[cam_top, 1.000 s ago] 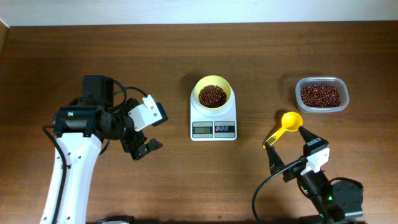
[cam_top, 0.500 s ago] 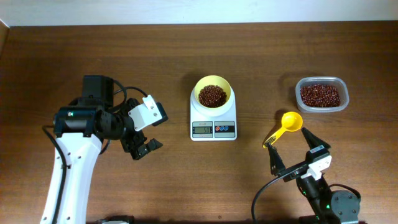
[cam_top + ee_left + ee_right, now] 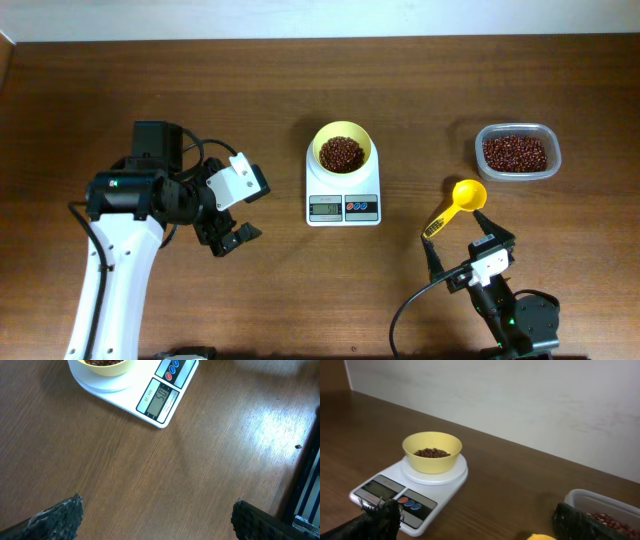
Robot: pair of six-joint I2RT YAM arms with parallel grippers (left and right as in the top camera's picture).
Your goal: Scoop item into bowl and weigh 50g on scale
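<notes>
Small dark red-brown beans (image 3: 341, 154) sit in the little round pale-yellow bowl (image 3: 342, 132) on the white square scale (image 3: 343, 208), with bare brown wooden table (image 3: 300, 300) on every side. Left gripper (image 3: 232, 238) and right gripper (image 3: 464, 250) both gape wide, holding nothing. A yellow plastic scoop (image 3: 462, 198) lies just beyond the right one, near a clear plastic tub (image 3: 517, 130).
</notes>
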